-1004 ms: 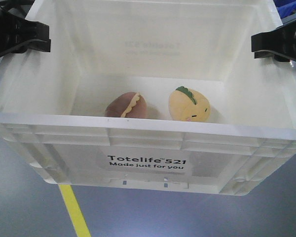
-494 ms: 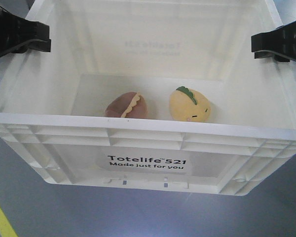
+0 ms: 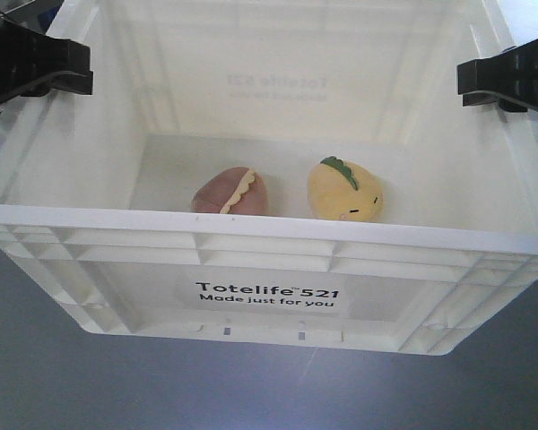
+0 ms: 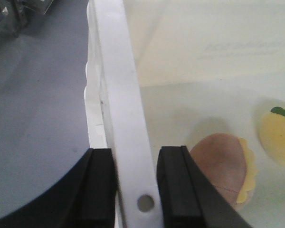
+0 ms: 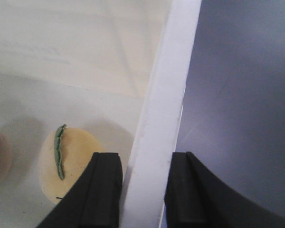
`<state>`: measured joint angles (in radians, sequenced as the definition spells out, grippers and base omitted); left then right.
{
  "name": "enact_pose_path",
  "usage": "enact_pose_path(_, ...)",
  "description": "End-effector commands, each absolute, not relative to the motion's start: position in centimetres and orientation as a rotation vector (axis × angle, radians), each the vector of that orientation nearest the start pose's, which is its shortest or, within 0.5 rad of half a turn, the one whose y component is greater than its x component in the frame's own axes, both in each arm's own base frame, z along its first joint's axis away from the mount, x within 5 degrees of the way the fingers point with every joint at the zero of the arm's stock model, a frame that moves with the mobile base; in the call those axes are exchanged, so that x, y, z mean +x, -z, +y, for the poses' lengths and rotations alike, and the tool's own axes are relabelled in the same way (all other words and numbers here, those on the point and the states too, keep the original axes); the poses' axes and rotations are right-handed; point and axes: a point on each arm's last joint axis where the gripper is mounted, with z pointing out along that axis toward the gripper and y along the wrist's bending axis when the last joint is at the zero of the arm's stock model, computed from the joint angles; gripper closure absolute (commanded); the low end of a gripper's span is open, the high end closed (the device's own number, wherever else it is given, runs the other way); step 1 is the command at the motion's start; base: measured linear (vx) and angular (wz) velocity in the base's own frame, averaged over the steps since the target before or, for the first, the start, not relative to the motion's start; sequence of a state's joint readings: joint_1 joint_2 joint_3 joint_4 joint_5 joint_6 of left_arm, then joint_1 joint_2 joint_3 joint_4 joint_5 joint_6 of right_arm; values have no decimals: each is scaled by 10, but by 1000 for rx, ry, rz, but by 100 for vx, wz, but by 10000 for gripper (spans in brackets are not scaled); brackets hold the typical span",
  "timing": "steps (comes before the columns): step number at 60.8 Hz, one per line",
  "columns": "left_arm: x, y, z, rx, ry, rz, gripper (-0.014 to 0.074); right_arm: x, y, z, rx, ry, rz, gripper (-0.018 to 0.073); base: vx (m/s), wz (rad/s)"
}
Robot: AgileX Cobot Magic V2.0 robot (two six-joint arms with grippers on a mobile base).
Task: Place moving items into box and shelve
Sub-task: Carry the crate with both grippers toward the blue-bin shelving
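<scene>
The box (image 3: pixel 269 224), a white ribbed crate printed "Totelife 521", hangs above the grey floor between both grippers. Inside on its bottom lie the moving items: a pinkish-brown plush (image 3: pixel 231 191) at left and a yellow-orange plush with a green leaf (image 3: pixel 344 190) at right, apart from each other. My left gripper (image 3: pixel 72 70) is shut on the left rim; in the left wrist view its jaws (image 4: pixel 137 190) press the white rim (image 4: pixel 118 95), with the pinkish-brown plush (image 4: pixel 223 164) just inside. My right gripper (image 3: pixel 473 85) clamps the right rim (image 5: pixel 171 85), its tips (image 5: pixel 145 190) beside the yellow-orange plush (image 5: pixel 73 159).
Plain grey floor (image 3: pixel 251 390) lies under and around the box. Some blurred clear and dark objects (image 4: pixel 19 14) stand on the floor beyond the box's left side.
The yellow floor stripe under the box slid left and out of view. The box, both plush toys and both grippers keep the same places in the front view.
</scene>
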<state>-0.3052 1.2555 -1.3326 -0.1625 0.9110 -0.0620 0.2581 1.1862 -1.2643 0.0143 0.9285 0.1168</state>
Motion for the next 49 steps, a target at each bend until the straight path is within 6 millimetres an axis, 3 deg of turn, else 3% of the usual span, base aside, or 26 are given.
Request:
enact_pose_path(1, 236, -442, -88, 214, 434, 2098, 603, 229, -429, 58, -172, -187, 2133, 564, 31, -37)
enact_pose_path(49, 236, -442, -88, 214, 436, 2098, 603, 229, -429, 58, -172, -187, 2133, 564, 32, -33)
